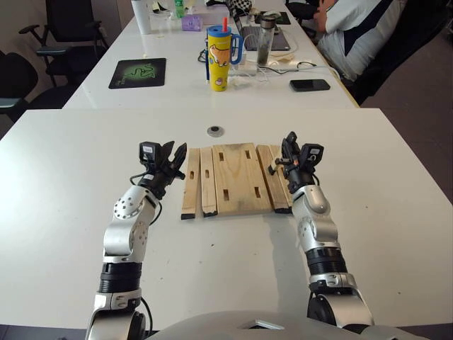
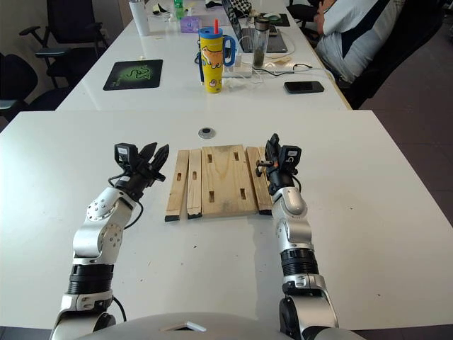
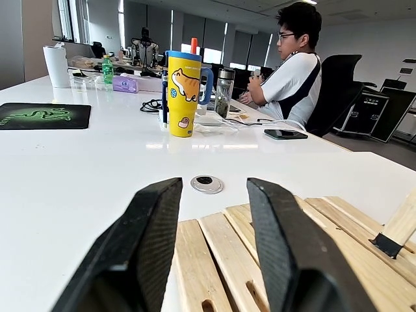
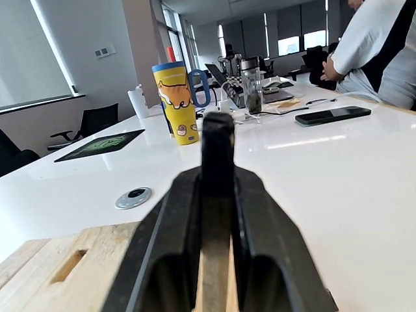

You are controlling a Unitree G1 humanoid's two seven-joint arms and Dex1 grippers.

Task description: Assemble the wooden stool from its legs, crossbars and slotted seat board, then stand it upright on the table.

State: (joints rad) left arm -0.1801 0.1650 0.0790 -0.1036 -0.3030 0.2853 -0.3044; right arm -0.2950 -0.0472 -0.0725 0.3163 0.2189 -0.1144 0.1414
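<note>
So the stool is nowhere near assembled, all the parts but the one in the right hand are just sitting in a row in the middle of the white table. The slotted seat board lies flat in the center of the frame. Just beside its left edge is the second leg, and left of that the far-left leg, both flat with dark ends at their lower ends. Another flat leg sits along the board's right edge.

The left hand is at the upper end of the far-left leg with its fingers spread wide and nothing between them. It's close to that leg, but it's not actually touching.

The right hand is at the upper right corner of the row, pinching a short stick that has a black end sticking out past the fingertips. In the left wrist view that piece looks tilted, black end low, near the flat pieces. From above I honestly can't tell where it ends and the flat leg begins.

Just above the board in the frame there's a round cable grommet. On the next table up the frame are a yellow tumbler, a black mouse pad and a phone.
</note>
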